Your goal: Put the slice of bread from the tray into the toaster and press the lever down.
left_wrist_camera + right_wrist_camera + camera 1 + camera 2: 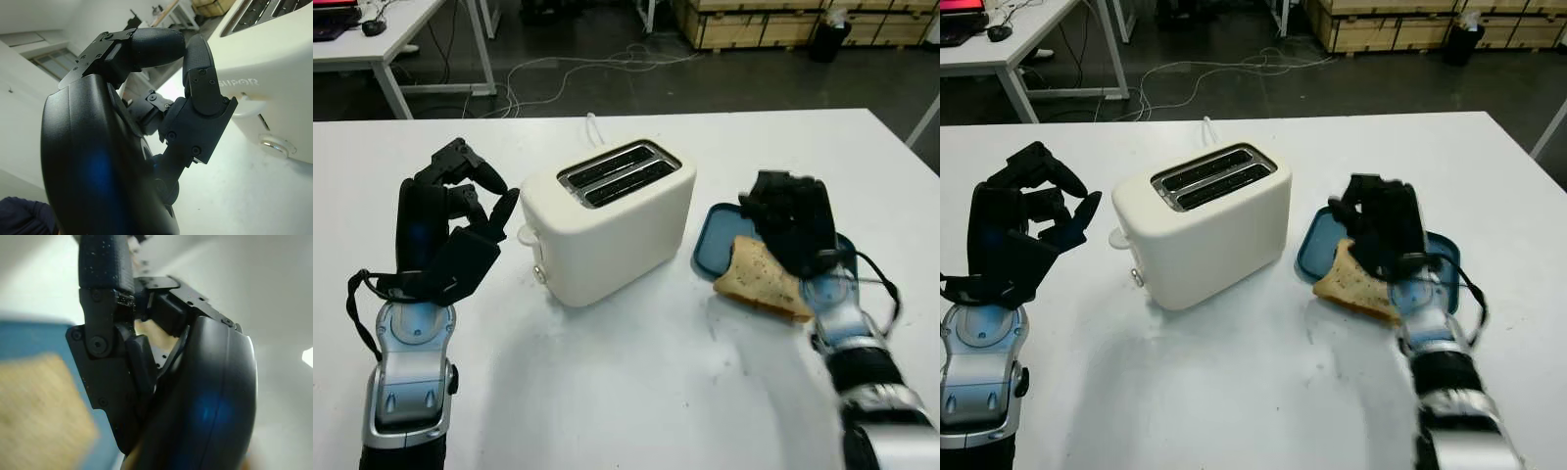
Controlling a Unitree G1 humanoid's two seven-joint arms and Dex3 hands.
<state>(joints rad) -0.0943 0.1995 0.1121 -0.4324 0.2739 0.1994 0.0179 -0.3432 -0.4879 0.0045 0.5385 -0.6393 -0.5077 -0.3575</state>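
The cream toaster (607,220) stands mid-table with its two slots facing up. Its white lever (526,233) sticks out of the end that faces my left hand and sits high. To the toaster's right lies the blue tray (713,243). The slice of bread (759,279) hangs tilted over the tray's near edge. My right hand (790,223) is above the tray, fingers curled, not touching the bread. Left of the toaster, my left hand (460,211) is raised with curled fingers and holds nothing. The left wrist view has the lever (249,105) close to the thumb.
A white cable (595,127) runs off the table's far edge behind the toaster. Bare white tabletop (636,382) lies in front of the toaster. Beyond the table are another desk (382,44), floor cables and wooden crates (754,20).
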